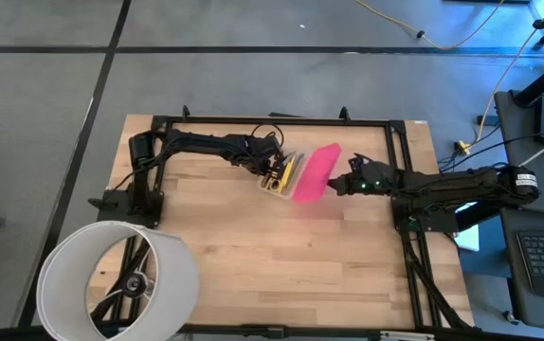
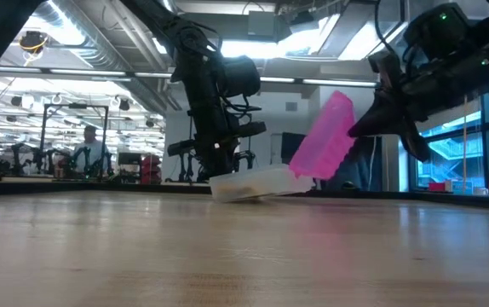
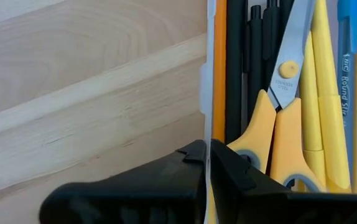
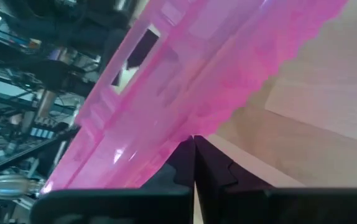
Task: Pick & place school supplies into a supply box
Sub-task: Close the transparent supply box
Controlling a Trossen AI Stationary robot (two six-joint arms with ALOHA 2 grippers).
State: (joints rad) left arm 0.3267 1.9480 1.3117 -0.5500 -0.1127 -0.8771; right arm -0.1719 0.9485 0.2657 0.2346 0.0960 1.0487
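Observation:
The supply box (image 1: pixel 284 174) is a clear case on the wooden table, far of centre. It holds yellow-handled scissors (image 3: pixel 278 118), black pens (image 3: pixel 253 68), yellow markers (image 3: pixel 328 93), an orange pencil (image 3: pixel 219 68) and a blue pen (image 3: pixel 347 74). Its pink lid (image 2: pixel 325 136) stands open, tilted toward the table's right, with its lower long edge at the box. My left gripper (image 3: pixel 208 152) is shut on the box's left wall. My right gripper (image 4: pixel 194 146) is shut, its tips at the lid's right-hand side. My left gripper pinches the box's thin clear side wall (image 3: pixel 208 93), one finger outside the box and one inside beside the orange pencil. The fingers come steeply from above. The box is tilted, its right side lifted off the table. My right gripper lays its shut fingertips (image 4: pixel 185 152) against the pink lid's outer side near its wavy rim (image 4: pixel 228 106), coming from the table's right and slanting slightly down. The lid leans tilted over them, its lower edge at the box.
A big white hoop (image 1: pixel 120 279) stands at the table's near left corner. A black frame (image 1: pixel 400 204) runs along the table's edges. A wide stretch of bare wood (image 1: pixel 281 256) lies near of the box. A person (image 2: pixel 85 153) sits far back in the room.

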